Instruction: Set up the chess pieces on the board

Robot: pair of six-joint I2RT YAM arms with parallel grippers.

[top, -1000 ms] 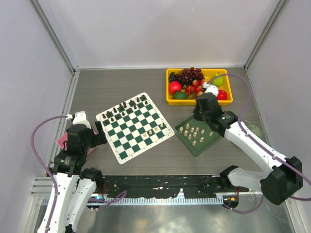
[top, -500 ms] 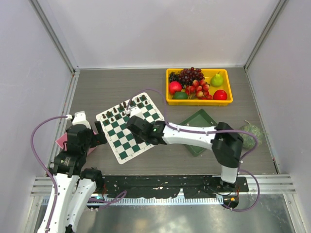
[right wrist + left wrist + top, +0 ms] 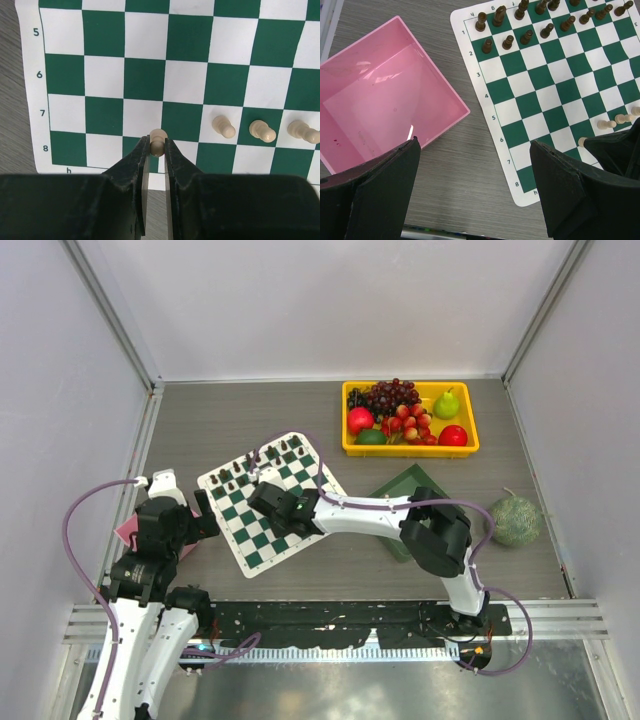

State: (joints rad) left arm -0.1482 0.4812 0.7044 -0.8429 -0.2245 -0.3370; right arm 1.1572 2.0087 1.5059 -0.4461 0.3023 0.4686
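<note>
— Where's the right pincer [image 3: 157, 145]?
— Clamped on one cream pawn [image 3: 158, 136], over the board [image 3: 145, 65], close to its lettered edge. Three more pawns [image 3: 262, 131] stand on the board just beside it.
— And the left pincer [image 3: 474, 147]?
— Jaws wide apart, beside the board.

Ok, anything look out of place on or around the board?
Only the board: it lies at an angle to the table edges, not square. The dark pieces and three cream pawns stand in their rows, none visibly toppled. The right gripper is shut on another pawn.
</note>
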